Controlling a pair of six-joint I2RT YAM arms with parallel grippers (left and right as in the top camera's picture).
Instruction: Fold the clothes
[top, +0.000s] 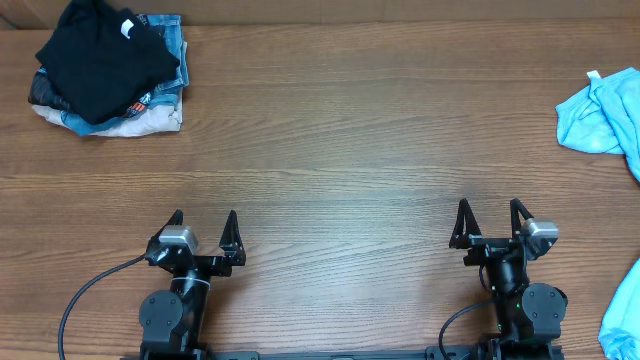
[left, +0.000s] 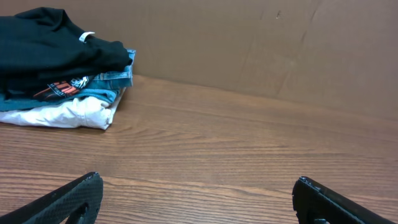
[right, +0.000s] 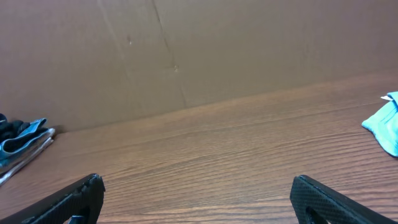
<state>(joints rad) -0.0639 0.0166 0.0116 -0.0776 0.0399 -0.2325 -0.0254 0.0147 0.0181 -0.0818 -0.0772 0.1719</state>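
Note:
The clothes, a plain black T-shirt (top: 100, 55) with a small white tag (top: 128, 28), lie bunched on top of a pile at the table's far left corner. In the left wrist view the black T-shirt (left: 50, 37) sits at the upper left, well beyond the fingers. My left gripper (top: 204, 216) (left: 198, 180) stands open near the front edge with only bare wood between its fingers. My right gripper (top: 490, 206) (right: 197, 179) is open too, at the front right, holding nothing.
Under the black T-shirt lie a printed black shirt (left: 59, 88), blue jeans (top: 170, 40) and a white garment (left: 62, 115). A light blue garment (top: 605, 115) lies at the right edge, another (top: 625, 315) at the front right corner. A brown cardboard wall (left: 249, 43) backs the table.

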